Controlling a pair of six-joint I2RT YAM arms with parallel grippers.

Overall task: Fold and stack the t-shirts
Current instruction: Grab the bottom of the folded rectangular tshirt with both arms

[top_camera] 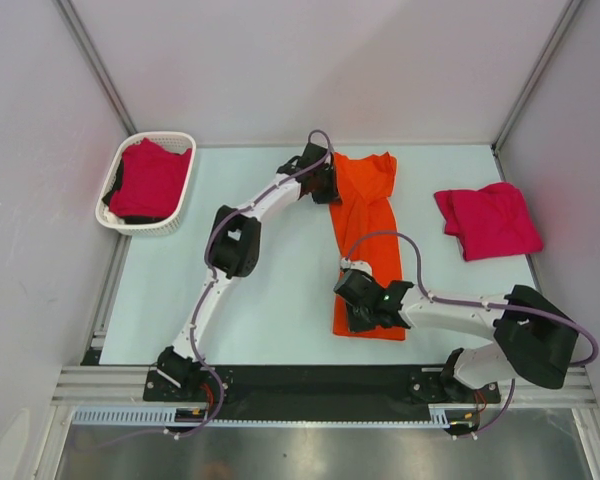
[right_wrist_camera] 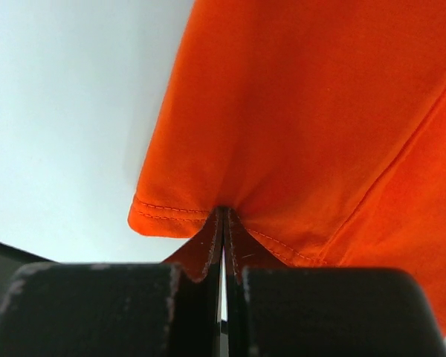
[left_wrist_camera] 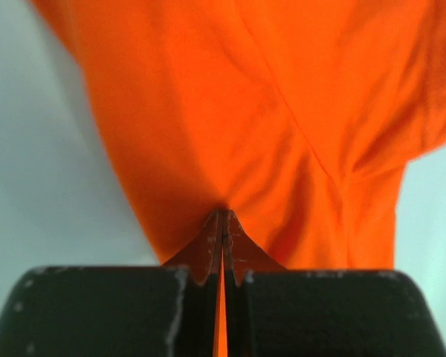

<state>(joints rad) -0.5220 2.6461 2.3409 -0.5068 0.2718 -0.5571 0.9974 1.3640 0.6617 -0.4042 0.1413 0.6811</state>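
An orange t-shirt (top_camera: 368, 238) lies folded lengthwise in a long strip down the middle of the table. My left gripper (top_camera: 326, 186) is shut on the shirt's far left edge near the sleeve; the left wrist view shows the cloth (left_wrist_camera: 282, 119) pinched between closed jaws. My right gripper (top_camera: 358, 318) is shut on the near hem corner; the right wrist view shows the stitched hem (right_wrist_camera: 171, 212) at the closed jaws. A crimson-pink t-shirt (top_camera: 488, 220) lies folded at the right. Another crimson-pink shirt (top_camera: 150, 180) sits in the basket.
A white lattice basket (top_camera: 184, 140) stands at the far left of the table. Grey walls close in the table on the left, back and right. A metal rail (top_camera: 300, 385) runs along the near edge.
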